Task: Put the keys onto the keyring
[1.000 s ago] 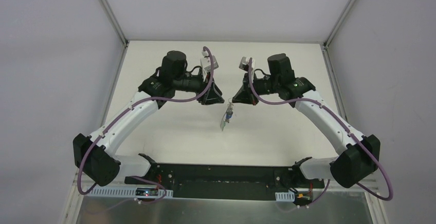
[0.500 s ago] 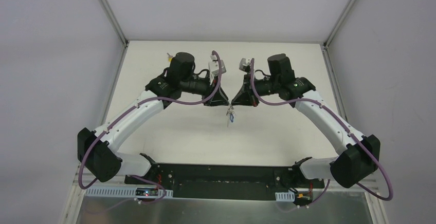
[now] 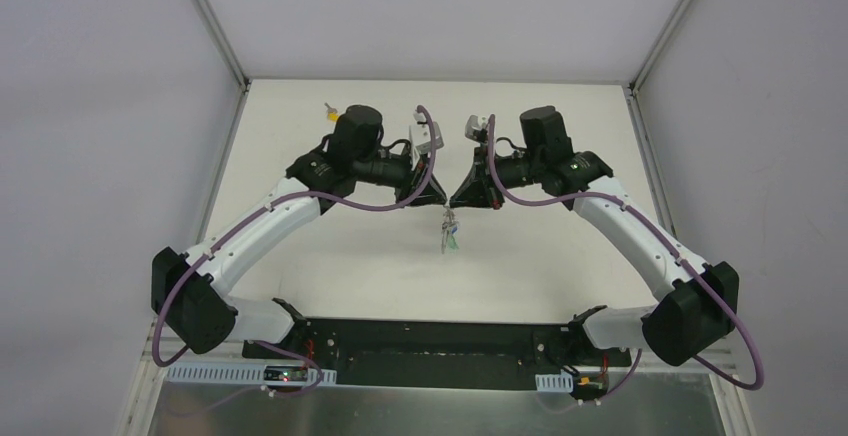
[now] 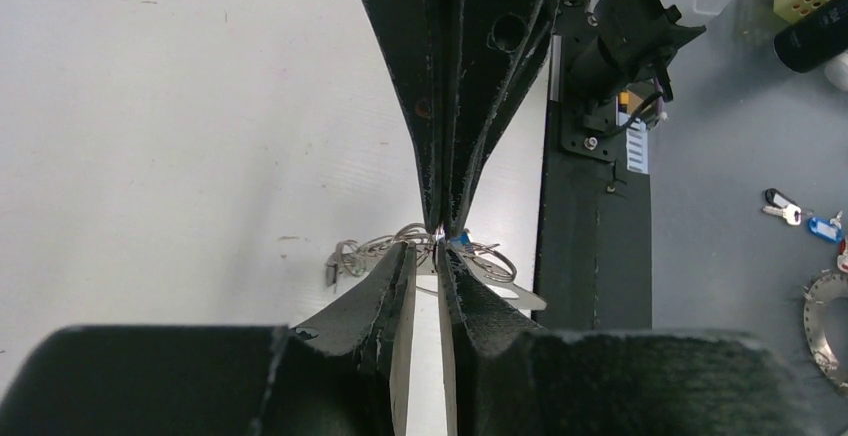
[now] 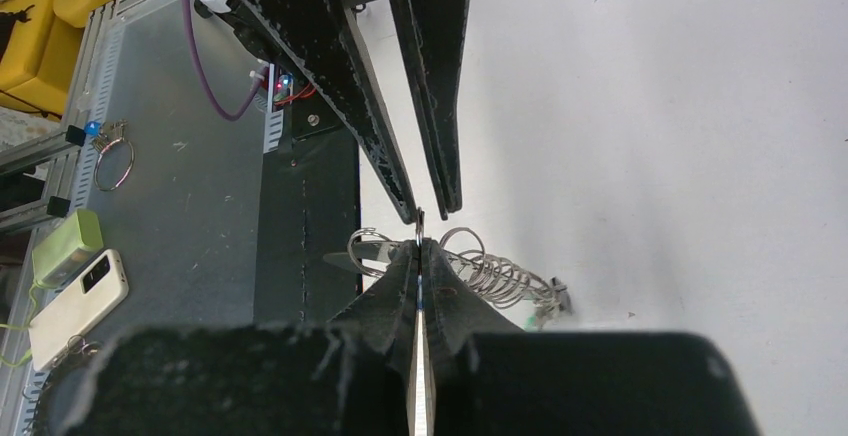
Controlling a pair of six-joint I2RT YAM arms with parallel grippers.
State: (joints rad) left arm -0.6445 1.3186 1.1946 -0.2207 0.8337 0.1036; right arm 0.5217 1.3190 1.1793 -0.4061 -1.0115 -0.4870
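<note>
The pale silver wire keyring (image 5: 478,259) is held over the white tabletop (image 3: 330,256), beyond the middle of the black base plate (image 3: 440,341) that carries both arms. Small silver metal keys (image 3: 449,239) dangle from the keyring on its base-plate side; one has a green head, and the other heads are too small to tell apart.

The right gripper (image 5: 418,246) reaches in from beyond the right half of the base plate. Its two black fingers are pressed together on a thin edge of the keyring. The left gripper (image 4: 427,248) reaches in from beyond the left half and meets it tip to tip. Its fingers stand slightly apart, with a narrow gap between them. In the right wrist view a strand of the keyring lies in that gap, and whether either finger touches it cannot be told.

A single yellow-orange-headed key (image 3: 327,111) lies flat on the tabletop. It is far beyond the left end of the base plate, near the back edge, well apart from the keyring.
</note>
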